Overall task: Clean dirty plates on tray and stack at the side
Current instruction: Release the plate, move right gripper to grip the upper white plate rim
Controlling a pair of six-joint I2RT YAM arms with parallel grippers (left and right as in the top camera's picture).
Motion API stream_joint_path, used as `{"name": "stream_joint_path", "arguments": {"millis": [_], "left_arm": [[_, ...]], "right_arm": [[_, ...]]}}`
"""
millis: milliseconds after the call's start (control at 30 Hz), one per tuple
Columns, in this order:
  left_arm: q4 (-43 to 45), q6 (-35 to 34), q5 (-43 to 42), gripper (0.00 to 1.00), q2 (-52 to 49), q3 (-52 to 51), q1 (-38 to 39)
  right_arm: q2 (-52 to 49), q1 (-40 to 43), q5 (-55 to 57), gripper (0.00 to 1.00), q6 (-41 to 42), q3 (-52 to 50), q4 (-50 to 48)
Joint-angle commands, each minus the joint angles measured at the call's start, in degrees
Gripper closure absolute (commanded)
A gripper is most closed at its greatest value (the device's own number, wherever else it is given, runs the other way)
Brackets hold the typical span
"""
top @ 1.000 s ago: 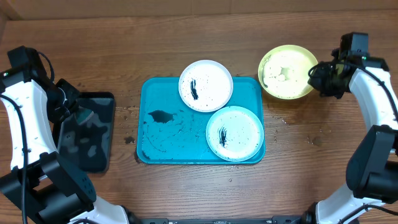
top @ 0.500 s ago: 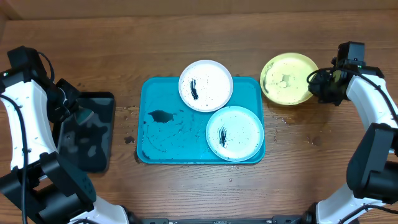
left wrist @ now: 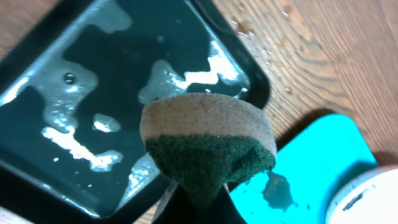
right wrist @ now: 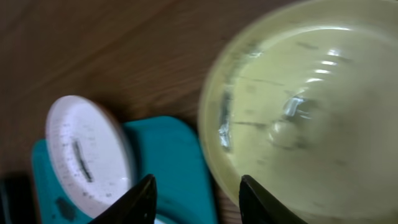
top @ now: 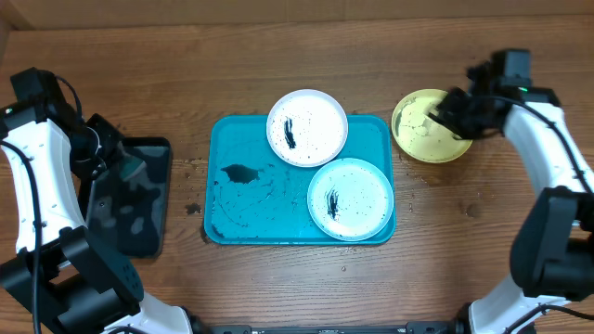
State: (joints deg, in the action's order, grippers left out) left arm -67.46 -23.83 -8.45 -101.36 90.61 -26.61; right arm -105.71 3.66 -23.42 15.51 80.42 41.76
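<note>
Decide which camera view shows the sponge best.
Left wrist: the sponge sits large, tan layer over green scourer, pinched by the left gripper. Overhead shows only a small speck over the black tray; right wrist misses it.

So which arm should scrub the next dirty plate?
Probably left: the left tool grips the green-and-tan scrubbing sponge near the turquoise plastic tray. The right tool hangs open and empty over the yellow-green round plate, off the tray.
</note>
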Motion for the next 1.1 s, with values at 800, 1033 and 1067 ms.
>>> {"name": "stream_joint_path", "arguments": {"millis": [800, 1033, 1067], "left_arm": [[1.05, 5.88, -3.43, 0.96, 0.39, -0.13, 11.61], [1.77, 5.88, -3.45, 0.96, 0.39, -0.13, 13.4], [1.75, 5.88, -3.45, 0.96, 0.39, -0.13, 13.57]], "right_arm": [[-13.35, -23.39, 14.14, 0.72, 8.57, 1.66, -14.75], [-13.57, -26.1, 13.51, 0.78, 8.57, 1.62, -13.38], [-13.57, -26.53, 13.46, 0.79, 8.57, 1.6, -13.33]]}}
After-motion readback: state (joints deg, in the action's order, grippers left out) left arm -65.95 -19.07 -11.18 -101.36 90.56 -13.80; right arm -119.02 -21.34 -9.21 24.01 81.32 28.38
